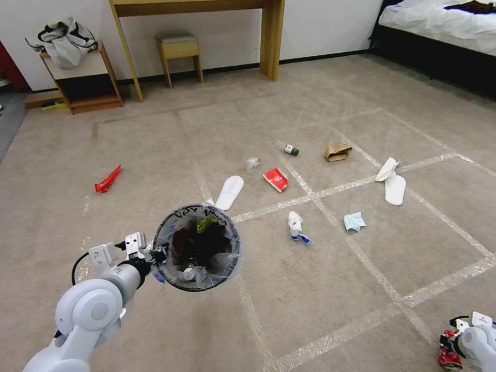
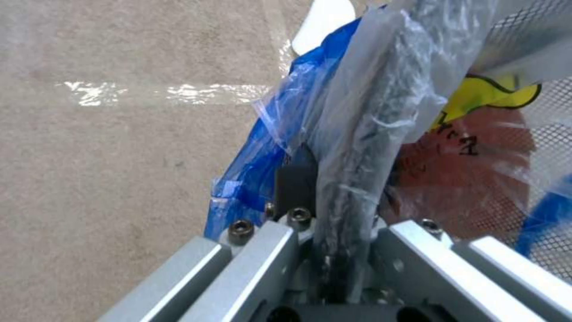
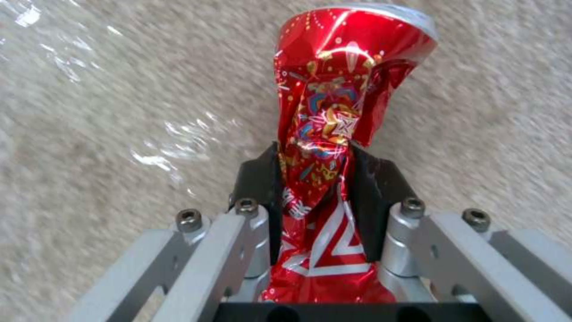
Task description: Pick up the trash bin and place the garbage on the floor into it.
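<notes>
Nearest, at the near right corner of the head view, the right tool [image 1: 450,356] hangs low over the floor [image 1: 320,279] with its two dark fingers [image 3: 262,197] closed tight on a crumpled red can [image 3: 334,134]; the pinch sits at the can's narrowed waist, so the metal fans out beyond the tips and cannot slip free.

On the near left, the left tool [image 1: 155,257] has its jaws clamped on the rim of the trash bin [image 1: 199,248], pinching the clear liner bag [image 2: 357,112] and its blue edging against the wall. Gripped by one side like this, the bin is carried clear of the carpet with its mouth turned up, open to receive litter; dark and yellow scraps already lie inside. The two tools are well apart, so the can is not yet over the bin.

Farther out, the rest of the garbage lies loose on the taped carpet: a white crumpled piece with blue [image 1: 296,226] and a blue face mask [image 1: 354,221] to its right, then a white slipper [image 1: 229,191] just beyond the bin, a flat red packet [image 1: 276,179], and a second white slipper [image 1: 393,183] at right. A red wrapper strip [image 1: 107,179] lies alone at left. Farther still are a small tissue wad [image 1: 252,164], a clear bottle [image 1: 288,149] and a brown paper bag [image 1: 338,151].

Against the far wall stand a wooden bench [image 1: 271,36], a stool [image 1: 179,54] and a low shelf [image 1: 85,85], with a bed [image 1: 439,20] at far right.
</notes>
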Motion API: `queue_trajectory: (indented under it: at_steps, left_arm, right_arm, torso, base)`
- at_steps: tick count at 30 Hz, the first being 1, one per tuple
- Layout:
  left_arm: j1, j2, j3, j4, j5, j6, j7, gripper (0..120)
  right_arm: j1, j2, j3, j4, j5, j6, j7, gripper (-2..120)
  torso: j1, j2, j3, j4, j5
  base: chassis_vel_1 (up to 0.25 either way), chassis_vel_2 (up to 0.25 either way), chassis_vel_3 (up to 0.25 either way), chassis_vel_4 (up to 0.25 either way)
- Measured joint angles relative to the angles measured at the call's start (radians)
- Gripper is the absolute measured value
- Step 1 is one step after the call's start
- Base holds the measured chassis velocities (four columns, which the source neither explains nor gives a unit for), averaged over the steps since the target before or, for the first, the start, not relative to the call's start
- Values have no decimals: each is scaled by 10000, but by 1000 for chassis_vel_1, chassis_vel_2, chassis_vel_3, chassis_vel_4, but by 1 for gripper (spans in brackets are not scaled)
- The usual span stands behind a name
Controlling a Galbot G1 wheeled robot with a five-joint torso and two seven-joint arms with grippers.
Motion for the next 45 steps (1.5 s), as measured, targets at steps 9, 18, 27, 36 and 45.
queue_trajectory:
  at_steps: [9, 18, 27, 36, 45]
  left_arm:
    - [-501, 435, 319, 166, -832, -11, -123, 0]
    - [-513, 966, 601, -74, -2084, 100, -843, 0]
    - [-1327, 1434, 1407, 117, -3285, 288, -1404, 0]
    - [-2390, 1512, 2636, 493, -3310, 299, -1380, 0]
    - [-3187, 988, 4090, 727, -3267, 304, -1504, 0]
  right_arm:
    - [-486, -359, 389, 2230, 515, 400, 106, 22]
    - [-322, -662, 542, 5680, 1235, 1879, -871, 22]
    - [145, -1095, 196, 8823, 2459, 3555, -2475, 22]
    - [423, -1770, 447, 11354, 3329, 4118, -3057, 22]
    - [53, -2367, 723, 12928, 3235, 4274, -3233, 22]
  torso:
    - [0, 0, 0, 16, -9]
    - [0, 0, -1, 20, -11]
    - [0, 0, -1, 14, -13]
    - [0, 0, -2, 17, -13]
    - [0, 0, -2, 15, -10]
  base:
    - [0, 0, 0, 0]
    - [0, 0, 0, 0]
    - [0, 0, 0, 0]
    - [0, 0, 0, 0]
    - [0, 0, 0, 0]
